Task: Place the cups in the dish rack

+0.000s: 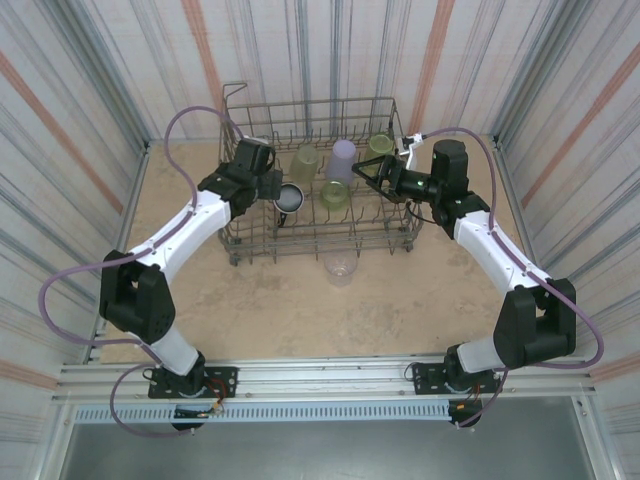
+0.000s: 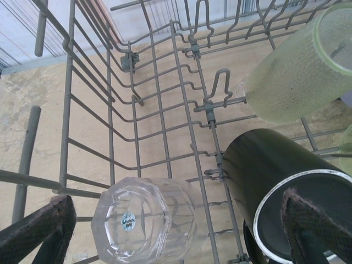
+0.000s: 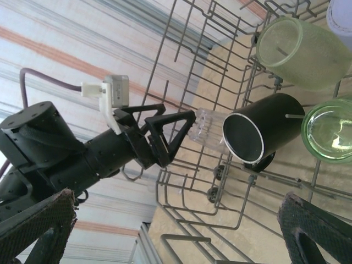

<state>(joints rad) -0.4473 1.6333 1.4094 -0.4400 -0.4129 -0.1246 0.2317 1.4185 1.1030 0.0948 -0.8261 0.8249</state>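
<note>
From above, the dish rack (image 1: 300,115) sits toward the back of the table (image 1: 250,300), and both arms reach into it. The left gripper (image 1: 276,188) is over the left end beside the dark cup (image 1: 290,198), and the right gripper (image 1: 368,172) is at the right end. Three yellow-green cups (image 1: 305,160) and a lavender cup (image 1: 343,158) rest among the tines. One clear cup (image 1: 340,267) stands on the table just in front of the rack, not yet loaded. From the left wrist, the fingers (image 2: 38,231) stand wide apart and grip nothing. A second clear cup (image 2: 143,225), faceted with a small sticker on its base, lies on the wires between them, touching neither pad, next to the dark cup's shiny rim. From the right wrist, that gripper's pads (image 3: 316,231) are likewise spread wide and empty, facing the dark cup and a yellow-green one. The tumblers look light, stiff and thin-walled, and smooth enough to slip. I'd guess the surest hold is a pinch on the wall at the rim, one finger inside.
</note>
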